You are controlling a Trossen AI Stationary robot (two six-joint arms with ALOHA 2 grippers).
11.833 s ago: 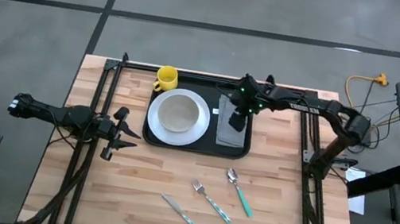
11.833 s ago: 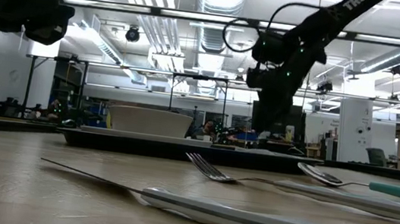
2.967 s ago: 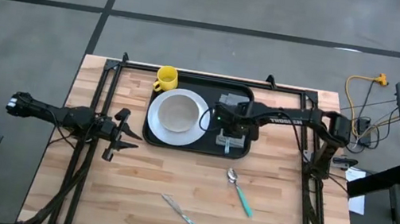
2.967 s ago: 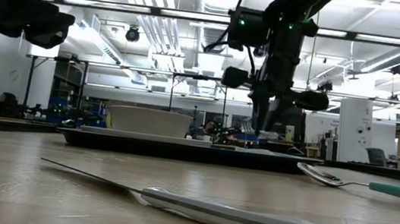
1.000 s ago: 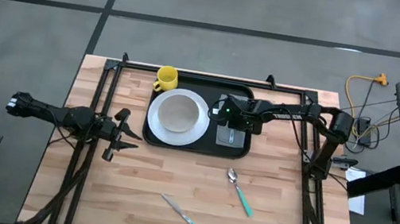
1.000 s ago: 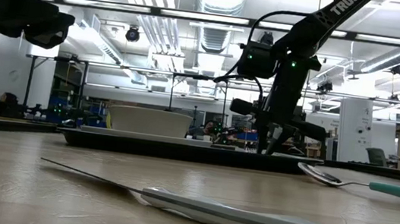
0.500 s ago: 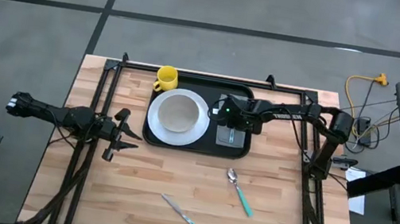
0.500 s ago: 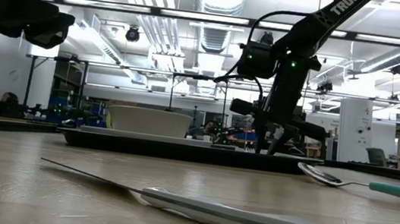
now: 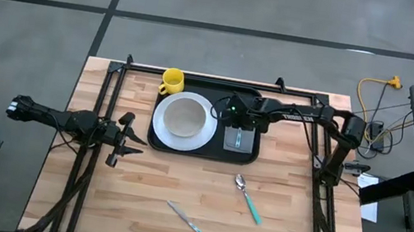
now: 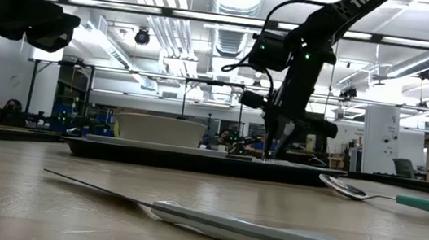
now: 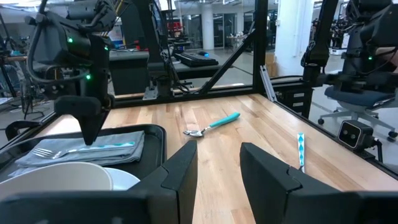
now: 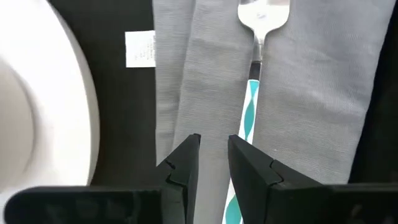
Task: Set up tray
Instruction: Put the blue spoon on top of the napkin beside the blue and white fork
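Observation:
The black tray [image 9: 217, 144] holds a white plate [image 9: 184, 119] with a bowl on it and, on its right part, a folded grey napkin [image 12: 205, 74]. A fork [image 12: 252, 93] with a teal-and-white handle lies flat on the napkin. My right gripper [image 12: 213, 155] hangs over the napkin's far part, fingers pointing down and a little apart. Nothing is between them, and the fork's handle runs just beside and under one finger. My left gripper [image 9: 124, 138] waits open above the table's left side.
A yellow mug [image 9: 172, 81] stands in the tray's far left corner. A teal-handled spoon [image 9: 247, 196] and a knife [image 9: 191, 224] lie on the bare wood nearer the front edge. Black frame rails run along the table's left, right and far sides.
My right gripper has moved slightly toward the table's front edge and slightly down. The fork stays flat on the napkin where it was.

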